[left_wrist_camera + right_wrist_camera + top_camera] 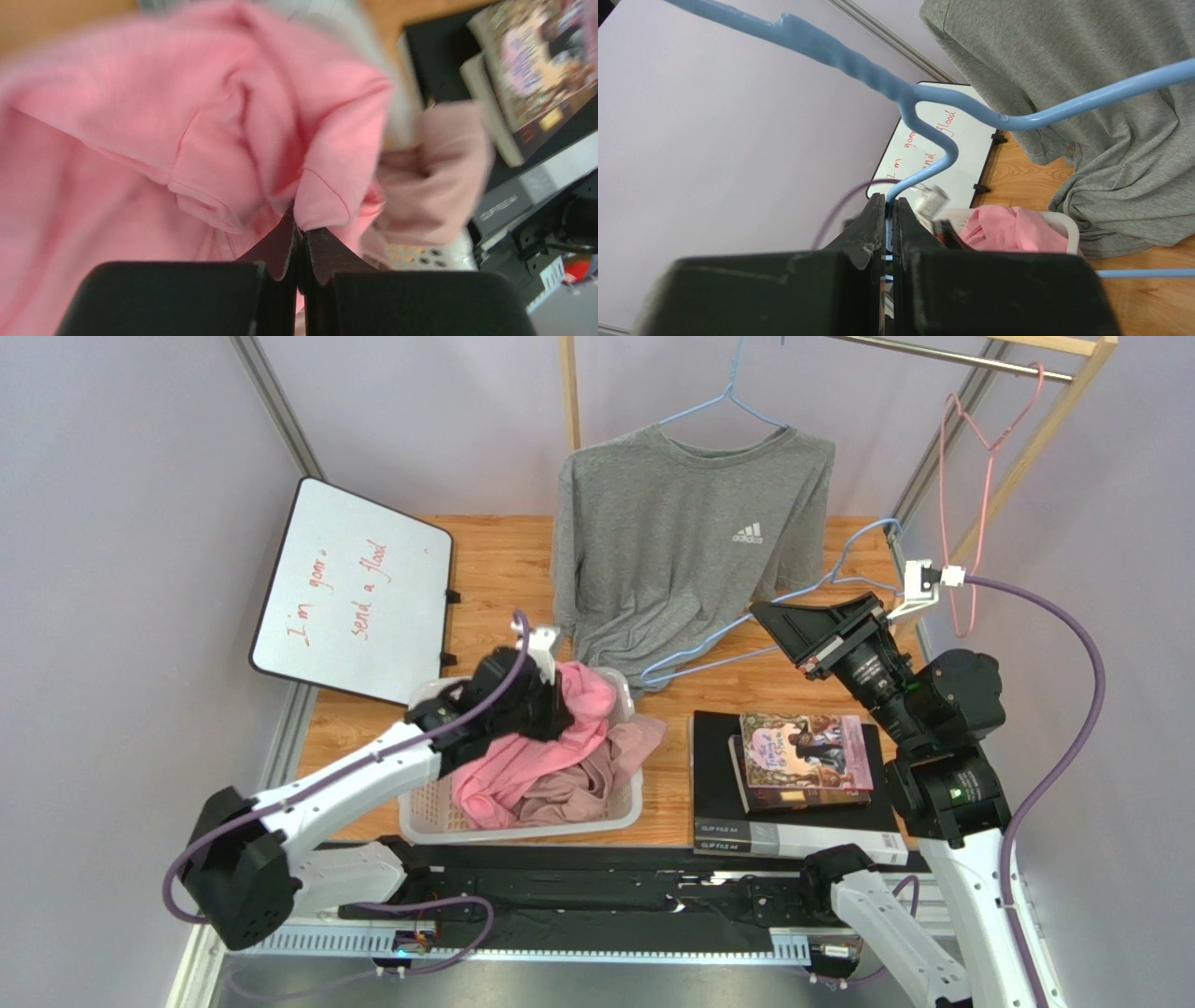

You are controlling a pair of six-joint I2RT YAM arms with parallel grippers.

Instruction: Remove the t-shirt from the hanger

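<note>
Clearly | grey t-shirt: adidas logo | whiteboard: "send a flood"

The top camera looks down from high at the near side on the whole table. The left wrist camera sits very near the pink cloth, with books at its right. The right wrist camera faces the whiteboard; all three views share the cloth.
</note>
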